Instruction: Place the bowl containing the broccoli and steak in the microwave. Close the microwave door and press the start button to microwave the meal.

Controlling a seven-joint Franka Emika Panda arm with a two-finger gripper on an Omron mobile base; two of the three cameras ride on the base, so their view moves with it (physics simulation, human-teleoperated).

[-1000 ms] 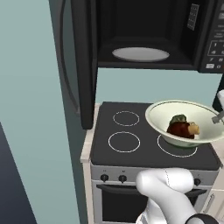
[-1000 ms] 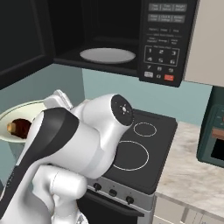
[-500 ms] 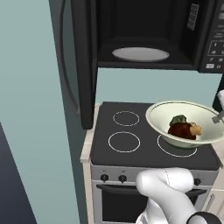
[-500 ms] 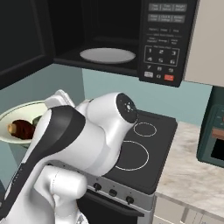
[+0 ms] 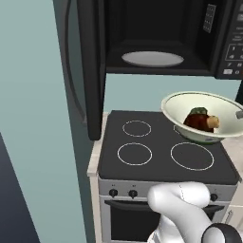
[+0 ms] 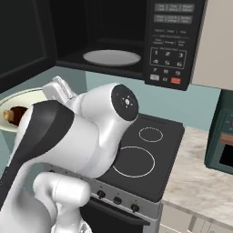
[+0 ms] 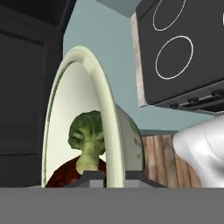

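Two tool (image 7: 114, 176) fingertips pinch the bowl (image 7: 87, 109) rim narrowly; broccoli (image 7: 87, 140) inside.

Bowl (image 5: 204, 116) aloft — microwave door (image 5: 90, 61) open

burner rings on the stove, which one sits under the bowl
The back right ring: the bowl held over the stove hides most of it. The other three show whole.

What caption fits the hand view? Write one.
Gripper pinching the wide cream-white ceramic bowl rim, green broccoli floret inside.
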